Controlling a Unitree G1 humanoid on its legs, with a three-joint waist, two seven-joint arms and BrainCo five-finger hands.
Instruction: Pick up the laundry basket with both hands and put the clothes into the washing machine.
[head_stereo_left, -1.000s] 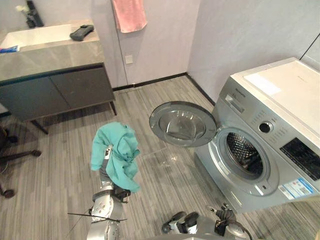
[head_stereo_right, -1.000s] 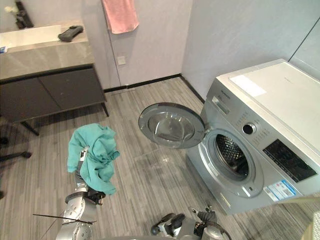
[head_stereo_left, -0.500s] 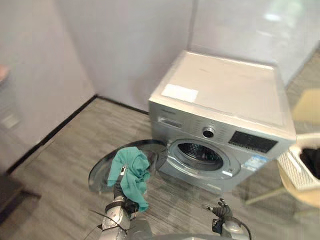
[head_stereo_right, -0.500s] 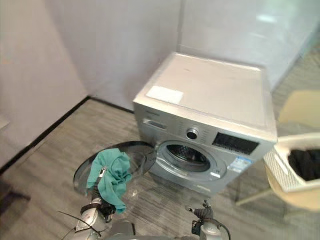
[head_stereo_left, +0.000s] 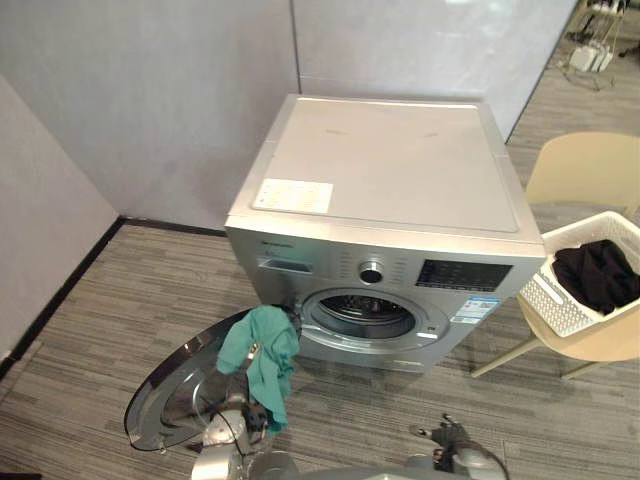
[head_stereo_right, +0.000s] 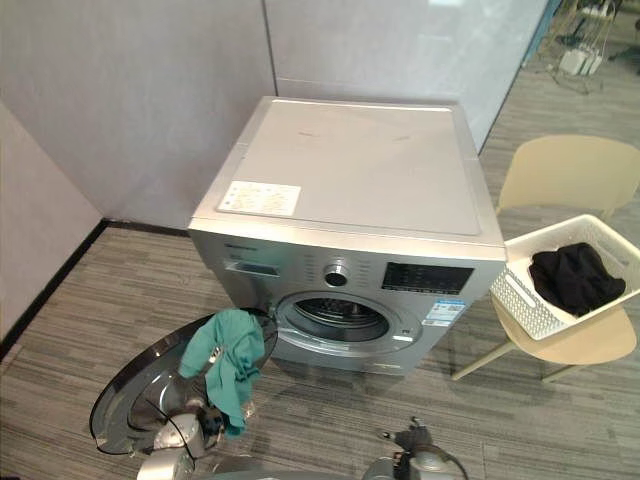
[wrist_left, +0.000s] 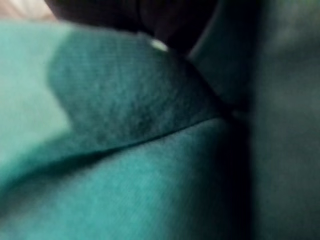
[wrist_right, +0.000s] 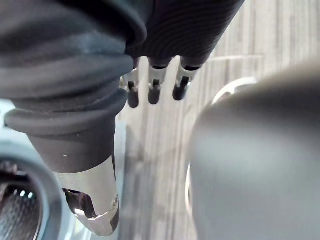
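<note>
While the washing machine (head_stereo_left: 390, 170) is standing with its round door (head_stereo_left: 170, 395) open and lying low at its front left, the left hand (head_stereo_left: 251, 354) is holding a teal garment (head_stereo_left: 268, 345) up just in front of the machine, a little left of the drum opening (head_stereo_left: 360, 314). The garment is draping over that hand and hanging down past the wrist. In the left wrist view its cloth is lying right against the camera, and the hand is clamped on it. The right hand (wrist_right: 154, 86) is hanging low in front of the machine, toward its right, with its fingers relaxed, slightly apart and gripping nothing. To the right of the machine, a white laundry basket (head_stereo_left: 560, 300) is sitting tilted on a cream chair (head_stereo_left: 585, 170), well apart from both hands. A black garment (head_stereo_left: 598, 275) is lying inside the basket.
</note>
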